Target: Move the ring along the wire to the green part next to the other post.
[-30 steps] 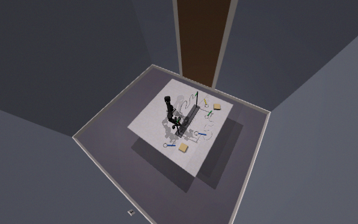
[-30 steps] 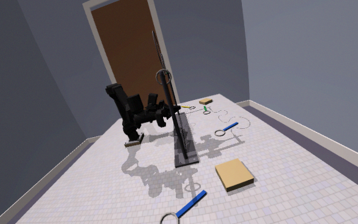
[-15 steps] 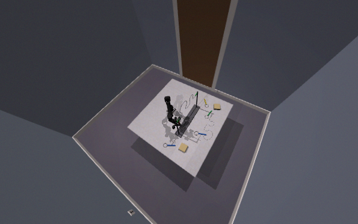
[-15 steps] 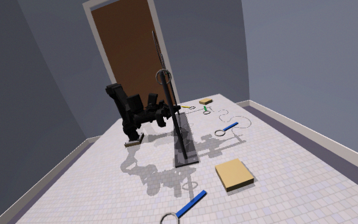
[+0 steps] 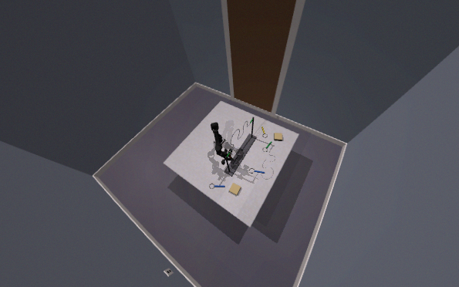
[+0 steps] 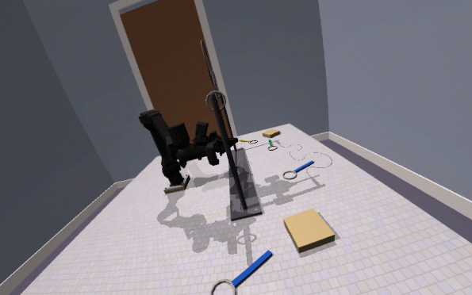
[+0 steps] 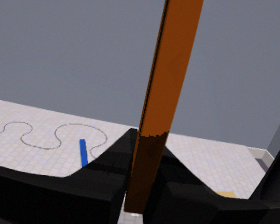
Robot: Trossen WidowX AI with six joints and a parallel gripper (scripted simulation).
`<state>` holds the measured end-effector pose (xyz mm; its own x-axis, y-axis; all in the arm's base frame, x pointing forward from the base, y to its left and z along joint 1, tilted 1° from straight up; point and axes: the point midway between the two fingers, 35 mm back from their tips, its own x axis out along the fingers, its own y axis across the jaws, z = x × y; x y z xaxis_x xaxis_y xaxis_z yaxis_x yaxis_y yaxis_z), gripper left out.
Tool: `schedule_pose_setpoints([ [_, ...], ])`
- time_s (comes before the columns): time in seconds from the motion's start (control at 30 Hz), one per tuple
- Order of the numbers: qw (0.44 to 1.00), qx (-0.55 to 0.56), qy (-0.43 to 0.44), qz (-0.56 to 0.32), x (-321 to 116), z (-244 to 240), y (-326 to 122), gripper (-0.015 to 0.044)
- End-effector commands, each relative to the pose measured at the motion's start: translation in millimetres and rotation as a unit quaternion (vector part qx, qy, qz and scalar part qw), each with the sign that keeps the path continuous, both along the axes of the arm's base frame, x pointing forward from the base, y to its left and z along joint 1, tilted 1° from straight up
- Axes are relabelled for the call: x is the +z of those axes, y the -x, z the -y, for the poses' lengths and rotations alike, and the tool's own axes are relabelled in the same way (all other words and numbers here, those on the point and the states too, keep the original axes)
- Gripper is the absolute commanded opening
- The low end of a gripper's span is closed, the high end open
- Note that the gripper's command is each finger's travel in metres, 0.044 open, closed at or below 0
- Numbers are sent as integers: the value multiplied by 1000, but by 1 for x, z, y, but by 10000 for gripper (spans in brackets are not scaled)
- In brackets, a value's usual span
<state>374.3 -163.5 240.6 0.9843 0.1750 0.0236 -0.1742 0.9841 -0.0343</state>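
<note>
The ring (image 6: 206,101) shows in the exterior view around the top of the near post (image 6: 236,176) (image 5: 227,165), at the wire's near end. Whether it touches the wire is too small to tell. Its orange handle (image 7: 166,80) fills the middle of the wrist view, slightly tilted. My gripper (image 7: 139,136) (image 6: 236,141) is shut on the handle near its lower end, below the ring. The grey wire (image 6: 208,61) winds away to the far post (image 5: 252,130), which has a green part (image 5: 251,120) at its top. The near green part is mostly hidden by the arm and post.
A dark base (image 5: 246,148) (image 6: 258,212) joins both posts. Blue-handled rings (image 5: 220,187) (image 5: 259,172), a green-handled ring (image 5: 269,145) and a yellow-handled ring (image 5: 263,130) lie on the table, with two tan blocks (image 5: 234,189) (image 5: 278,136). A dark post (image 7: 277,172) stands close at the right in the wrist view.
</note>
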Motion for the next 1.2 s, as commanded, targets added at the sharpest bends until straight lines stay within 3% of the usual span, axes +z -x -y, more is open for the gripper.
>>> schedule_pose_setpoints([
  [0.0, 1000, -1, 2, 1, 0, -5, 1, -150],
  [0.63, 1000, 3, -23, -4, -1, -30, 4, -150],
  [1.17, 993, 7, -120, -19, 3, -71, 11, -150],
])
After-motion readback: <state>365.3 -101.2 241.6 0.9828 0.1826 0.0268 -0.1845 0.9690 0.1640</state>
